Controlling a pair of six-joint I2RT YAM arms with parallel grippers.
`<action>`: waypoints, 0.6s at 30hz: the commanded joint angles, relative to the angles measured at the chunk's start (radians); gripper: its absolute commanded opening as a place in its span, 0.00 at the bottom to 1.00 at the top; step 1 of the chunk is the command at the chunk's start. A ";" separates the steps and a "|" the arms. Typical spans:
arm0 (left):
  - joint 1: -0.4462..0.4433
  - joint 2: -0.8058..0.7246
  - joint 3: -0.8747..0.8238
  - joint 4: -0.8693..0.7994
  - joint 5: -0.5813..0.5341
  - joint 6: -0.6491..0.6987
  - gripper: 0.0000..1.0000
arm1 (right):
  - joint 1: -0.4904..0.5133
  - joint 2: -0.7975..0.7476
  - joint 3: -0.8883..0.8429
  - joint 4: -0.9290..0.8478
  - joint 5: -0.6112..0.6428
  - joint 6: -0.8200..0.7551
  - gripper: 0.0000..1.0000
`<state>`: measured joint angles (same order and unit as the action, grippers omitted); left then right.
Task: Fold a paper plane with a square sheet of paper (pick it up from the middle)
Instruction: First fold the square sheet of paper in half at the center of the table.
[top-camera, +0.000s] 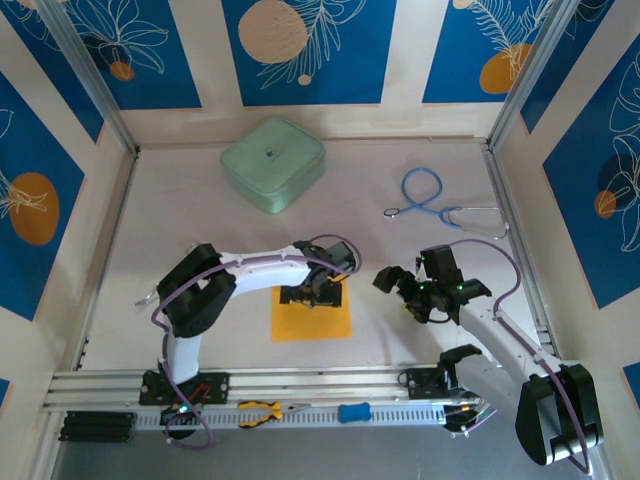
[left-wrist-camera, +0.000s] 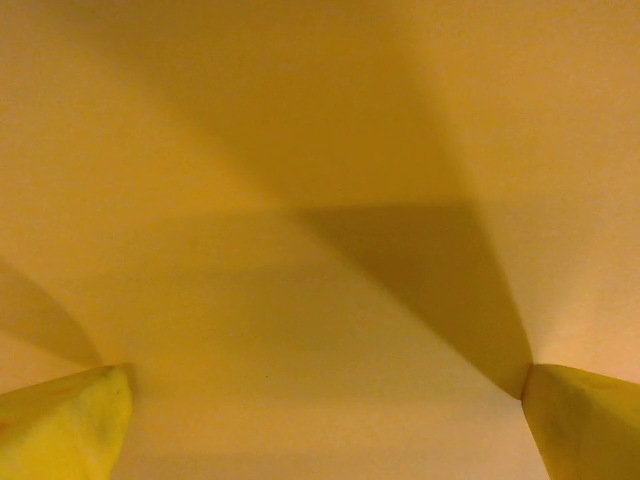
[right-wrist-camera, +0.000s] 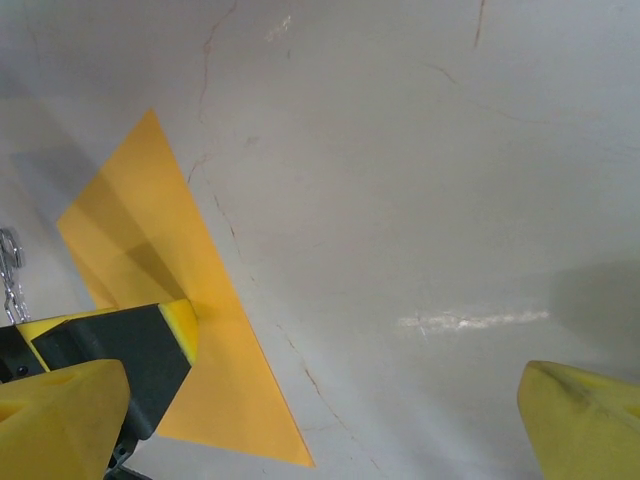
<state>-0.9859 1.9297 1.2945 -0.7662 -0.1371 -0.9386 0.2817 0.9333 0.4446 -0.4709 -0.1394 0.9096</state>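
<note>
Left tool (top-camera: 312, 293), spread wide, hangs low over the square sheet of paper (top-camera: 312, 322) (flat, unfolded). Right tool (top-camera: 400, 290) sits released beside it. Pickup looks in hand: next, pinch the sheet's middle.

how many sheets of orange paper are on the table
1. The square sheet of paper lies flat on the table, front centre, its far edge under the left gripper, whose fingers are open. Another sheet stacked exactly beneath it would be hidden.
</note>
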 joint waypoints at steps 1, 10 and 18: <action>0.021 0.039 -0.005 0.053 0.067 0.074 1.00 | 0.007 0.000 0.014 -0.027 -0.026 0.008 1.00; 0.050 0.076 0.067 0.000 0.020 0.283 0.98 | 0.012 -0.001 0.018 -0.033 -0.019 0.011 1.00; 0.050 -0.049 0.016 0.040 -0.014 0.244 1.00 | 0.025 0.001 0.023 -0.043 -0.013 0.014 1.00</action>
<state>-0.9443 1.9568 1.3388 -0.7338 -0.1123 -0.6937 0.2966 0.9333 0.4446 -0.4847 -0.1390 0.9138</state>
